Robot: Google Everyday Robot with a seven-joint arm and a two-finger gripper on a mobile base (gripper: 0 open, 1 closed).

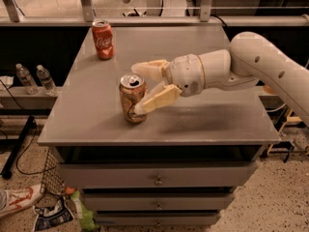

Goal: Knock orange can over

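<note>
The orange can (132,99) stands upright near the front left of the grey table (207,120). It has a pale orange-tan body and a silver top with a pull-tab. My gripper (140,88) comes in from the right on a white arm, open, with its two cream fingers spread. The near finger (157,100) touches the can's right side. The far finger (149,69) reaches just behind the can's top.
A red can (103,39) with white script stands upright at the table's back left. A railing runs behind the table. Drawers sit below the tabletop. Water bottles (36,79) stand on a lower shelf at left. Cables and litter lie on the floor.
</note>
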